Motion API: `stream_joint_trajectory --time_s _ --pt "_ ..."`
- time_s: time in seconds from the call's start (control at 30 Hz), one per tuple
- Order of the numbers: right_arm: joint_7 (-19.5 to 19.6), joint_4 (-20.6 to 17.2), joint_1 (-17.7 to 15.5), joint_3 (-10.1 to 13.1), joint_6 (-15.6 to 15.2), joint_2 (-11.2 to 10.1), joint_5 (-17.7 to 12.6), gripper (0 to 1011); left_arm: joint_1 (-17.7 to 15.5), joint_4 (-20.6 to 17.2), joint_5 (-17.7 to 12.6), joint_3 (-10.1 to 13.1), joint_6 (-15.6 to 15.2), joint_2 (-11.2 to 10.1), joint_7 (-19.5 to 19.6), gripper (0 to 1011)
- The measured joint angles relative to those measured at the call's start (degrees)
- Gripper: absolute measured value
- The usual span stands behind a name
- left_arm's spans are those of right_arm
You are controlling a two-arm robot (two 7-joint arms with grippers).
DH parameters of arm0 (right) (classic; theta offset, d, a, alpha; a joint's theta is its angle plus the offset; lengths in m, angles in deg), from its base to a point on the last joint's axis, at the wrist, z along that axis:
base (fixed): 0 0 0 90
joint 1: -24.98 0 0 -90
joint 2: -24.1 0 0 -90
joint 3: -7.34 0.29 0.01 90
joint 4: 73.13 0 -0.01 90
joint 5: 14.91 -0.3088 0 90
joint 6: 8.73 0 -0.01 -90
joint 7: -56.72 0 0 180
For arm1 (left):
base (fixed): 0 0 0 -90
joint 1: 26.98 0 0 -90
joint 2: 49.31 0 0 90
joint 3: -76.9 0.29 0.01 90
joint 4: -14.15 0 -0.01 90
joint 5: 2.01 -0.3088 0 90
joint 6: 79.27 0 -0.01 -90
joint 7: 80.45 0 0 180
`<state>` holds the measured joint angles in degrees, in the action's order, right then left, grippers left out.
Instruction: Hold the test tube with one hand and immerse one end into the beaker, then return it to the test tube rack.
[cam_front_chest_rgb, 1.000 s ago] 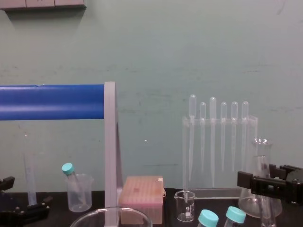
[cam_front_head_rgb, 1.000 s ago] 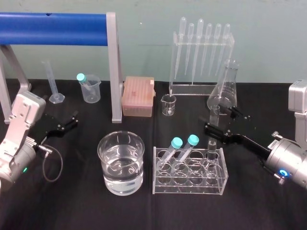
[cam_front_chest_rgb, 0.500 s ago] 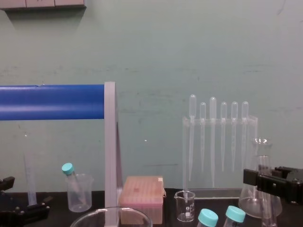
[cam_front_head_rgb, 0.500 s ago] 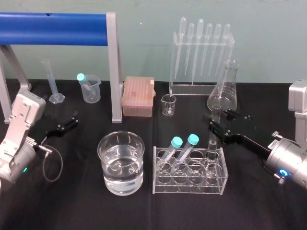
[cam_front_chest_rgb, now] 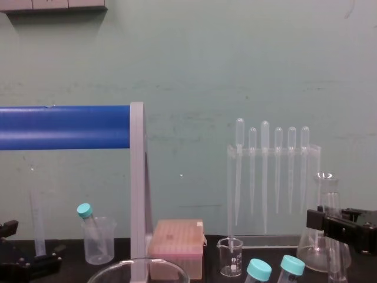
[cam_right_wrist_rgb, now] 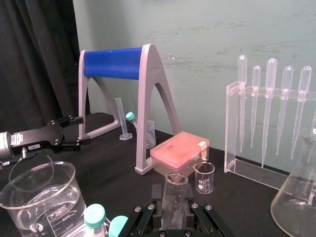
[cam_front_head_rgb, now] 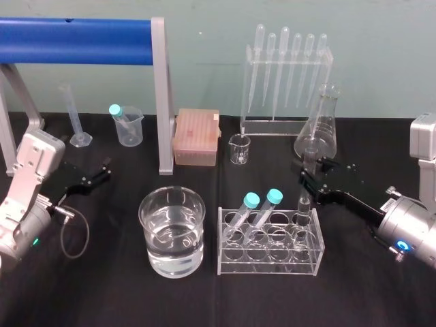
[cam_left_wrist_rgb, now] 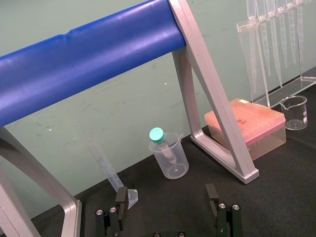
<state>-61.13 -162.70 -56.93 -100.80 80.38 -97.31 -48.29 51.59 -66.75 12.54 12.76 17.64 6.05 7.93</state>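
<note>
The test tube (cam_front_head_rgb: pixel 302 212) is seen standing almost upright at the right end of the test tube rack (cam_front_head_rgb: pixel 269 264), its lower part still inside a back hole and its open top showing in front of the flask (cam_front_head_rgb: pixel 320 129). Compared with a second ago, it has been neither lifted nor lowered, and its lower part still stands between the rack's clear plates. It is clasped partway up by the right pincer (cam_front_head_rgb: pixel 313 174). In the right wrist view the tube's rim is seen rising above that pincer (cam_right_wrist_rgb: pixel 175 211), with a finger set close against each side of the glass. The left pincer (cam_front_head_rgb: pixel 102 174) is parked over the bench (cam_front_head_rgb: pixel 102 286) on the left, well apart from the work, with its fingers (cam_left_wrist_rgb: pixel 121 196) spread wide. The beaker (cam_front_head_rgb: pixel 143 208), partly filled with water, stands to the left of the rack and is not touched. Two teal-capped tubes (cam_front_head_rgb: pixel 272 199) lean in the rack's left holes, apart from the clasped tube. From this it is judged that the taking-out step is just beginning. What remains is for the tube to be lifted out, dipped into the beaker and returned without being tipped against the rack.
</note>
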Motion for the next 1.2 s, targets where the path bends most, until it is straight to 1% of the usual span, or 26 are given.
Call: stream_joint_trajectory --time_s 0.3,0.53,0.7,0.97,1.03,1.2 --pt "-0.5 0.0 0.1 -0.1 0.0 0.0 -0.2 242 0.0 0.0 0.0 0.0 0.0 0.0 0.0 1000" --pt "-2.1 -0.1 0.2 0.0 0.4 -0.1 -2.1 242 0.0 0.0 0.0 0.0 0.0 0.0 0.0 1000" --pt "-2.7 -0.7 0.2 0.3 1.3 -0.2 -3.4 242 0.0 0.0 0.0 0.0 0.0 0.0 0.0 1000" --pt "-3.1 -1.8 0.2 1.4 4.2 -0.6 -4.0 242 0.0 0.0 0.0 0.0 0.0 0.0 0.0 1000" --pt "-3.3 -2.0 0.4 1.9 5.4 -0.6 -4.1 242 0.0 0.0 0.0 0.0 0.0 0.0 0.0 1000" --pt "-4.2 -1.8 1.4 2.9 8.2 0.1 -4.5 242 0.0 0.0 0.0 0.0 0.0 0.0 0.0 1000"
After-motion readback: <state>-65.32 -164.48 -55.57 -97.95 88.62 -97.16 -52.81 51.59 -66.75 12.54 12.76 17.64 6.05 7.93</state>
